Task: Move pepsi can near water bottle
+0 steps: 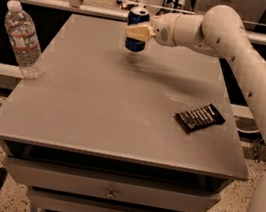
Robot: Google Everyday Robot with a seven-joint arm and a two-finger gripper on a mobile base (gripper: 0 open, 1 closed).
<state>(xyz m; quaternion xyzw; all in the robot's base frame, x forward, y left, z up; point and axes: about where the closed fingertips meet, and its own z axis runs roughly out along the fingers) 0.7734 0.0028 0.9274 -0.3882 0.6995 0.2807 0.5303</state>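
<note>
We see the gripper (138,31) clasping the pepsi can (138,15) above the table (121,116) and hiding its middle behind 1 finger (134,31).

pepsi can (138,18): blue, silver top. Cream gripper (135,31) clamped round it, over table (102,108) far edge. Arm (243,50) white. Water bottle (23,41) at table left edge: clear, ribbed, white cap, pale label with red. Wrapper (200,118) at table right side: dark, ridged. Table flat grey, 3 grey drawers (109,187) below
</note>
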